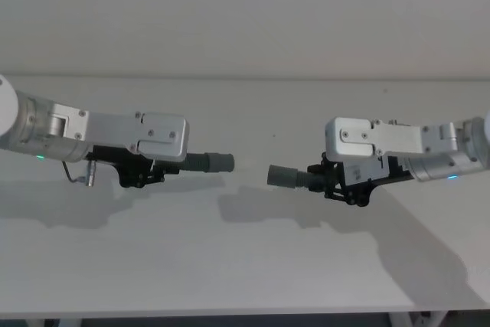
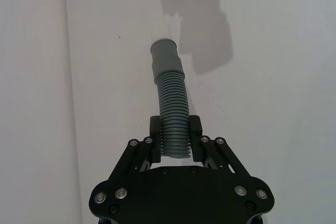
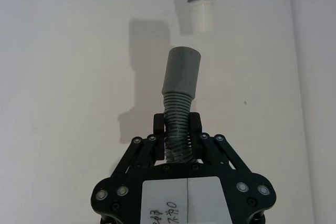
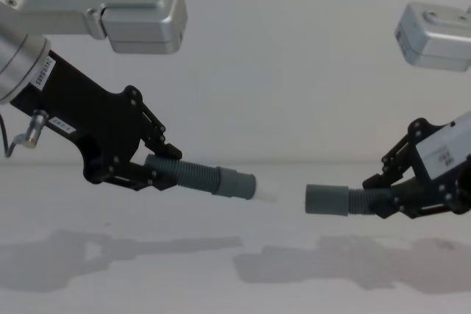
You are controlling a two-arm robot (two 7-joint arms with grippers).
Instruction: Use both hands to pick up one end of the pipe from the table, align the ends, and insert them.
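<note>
Left hose piece (image 4: 193, 175): clamped by its corrugated body in the left gripper (image 4: 152, 169), carried clear above the table (image 1: 245, 266); its cuff (image 4: 237, 182), with a white tip (image 4: 265, 196), points at the landmark, the right cuff (image 4: 329, 199).

Right hose piece (image 1: 300, 178): ribbed section pinched in the right gripper (image 1: 325, 181), also off the table, open cuff facing left.

Relation: the left cuff sits near the right cuff, apart, slightly higher and angled down. Holding behind the cuffs likely leaves both mating ends free; alignment appears unfinished, insertion not begun.
</note>
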